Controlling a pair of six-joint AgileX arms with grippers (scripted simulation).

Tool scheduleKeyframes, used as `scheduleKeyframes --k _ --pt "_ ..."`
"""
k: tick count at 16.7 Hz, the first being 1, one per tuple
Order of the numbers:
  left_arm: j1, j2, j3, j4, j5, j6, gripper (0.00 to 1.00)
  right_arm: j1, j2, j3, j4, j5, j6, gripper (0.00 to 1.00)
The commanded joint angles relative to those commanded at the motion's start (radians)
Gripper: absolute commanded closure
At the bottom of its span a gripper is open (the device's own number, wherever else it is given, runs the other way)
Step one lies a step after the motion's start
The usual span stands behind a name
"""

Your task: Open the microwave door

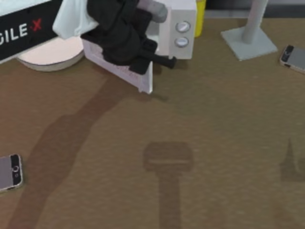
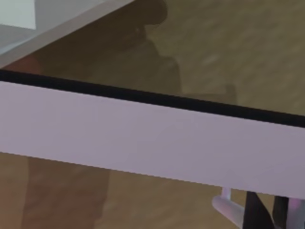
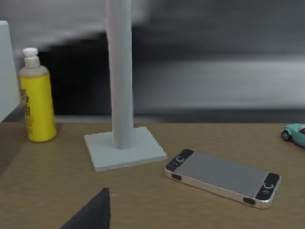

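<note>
Already swung outward at the surface's far edge: the microwave door, hinged at the left of the microwave. Left hand pressed in behind the door's free edge, fingers' spacing impossible to tell. Farther right, a grey stand and a phone. Right hand out of sight from above.
</note>
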Motion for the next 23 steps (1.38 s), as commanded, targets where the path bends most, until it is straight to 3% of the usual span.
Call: scheduleKeyframes --k 23 --pt "0.000 -0.005 -0.013 0.002 0.014 0.011 1.00 0.000 0.000 0.000 0.000 0.000 0.000 0.00"
